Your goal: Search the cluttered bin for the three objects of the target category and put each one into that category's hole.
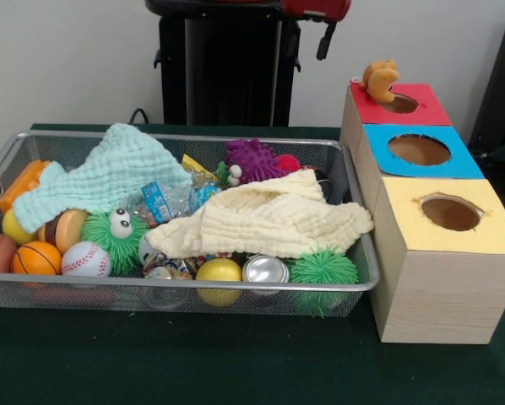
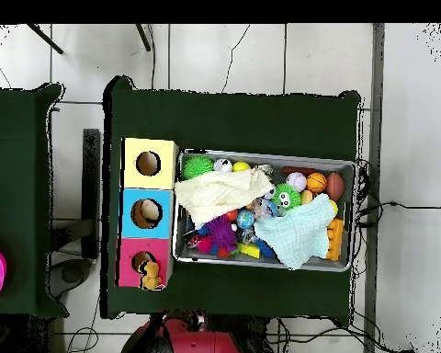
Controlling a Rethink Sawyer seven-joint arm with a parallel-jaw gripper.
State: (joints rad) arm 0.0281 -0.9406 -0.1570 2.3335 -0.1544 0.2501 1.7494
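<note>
Two cloths (image 1: 269,221) bury much of the mesh bin (image 1: 236,291) — toys underneath stay hidden. A croissant toy (image 1: 380,78) sits at the red hole (image 1: 399,104). The claw is in sight.

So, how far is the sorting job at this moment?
Possibly one item is delivered: an orange toy sits at the edge of the red hole, not fully inside. Nothing is in hand; the gripper is visible. The wire bin is still full of balls and cloths, and the blue hole and yellow hole look empty.
</note>
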